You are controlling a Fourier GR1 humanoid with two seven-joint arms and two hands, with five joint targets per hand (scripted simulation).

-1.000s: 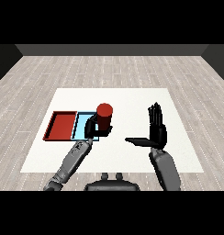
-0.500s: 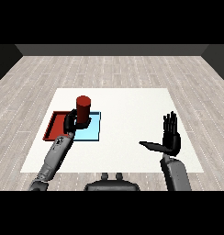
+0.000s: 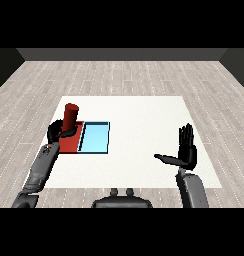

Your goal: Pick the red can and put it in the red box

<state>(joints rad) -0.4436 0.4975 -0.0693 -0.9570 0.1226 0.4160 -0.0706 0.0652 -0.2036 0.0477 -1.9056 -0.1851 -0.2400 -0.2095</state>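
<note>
left hand [image 3: 58,130] fingers curled round cylindrical red can [image 3: 70,118] over flat red tray [image 3: 70,144] | right hand [image 3: 186,154] fingers straight

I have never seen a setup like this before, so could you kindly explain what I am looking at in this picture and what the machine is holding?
This is a humanoid robot seen from its own head, looking down and forward across a white table. The two grey forearms coming in from the lower corners are its arms, each ending in a black hand.

On the table lie two shallow trays side by side: a red tray and, to its right, a light blue tray.

The left hand is curled round an upright red cylindrical can and holds it at the red tray. I cannot tell whether the can already rests in the tray or is just above it.

The right hand holds nothing: it is open, fingers straight, thumb out to the side, over the table's right part.
</note>
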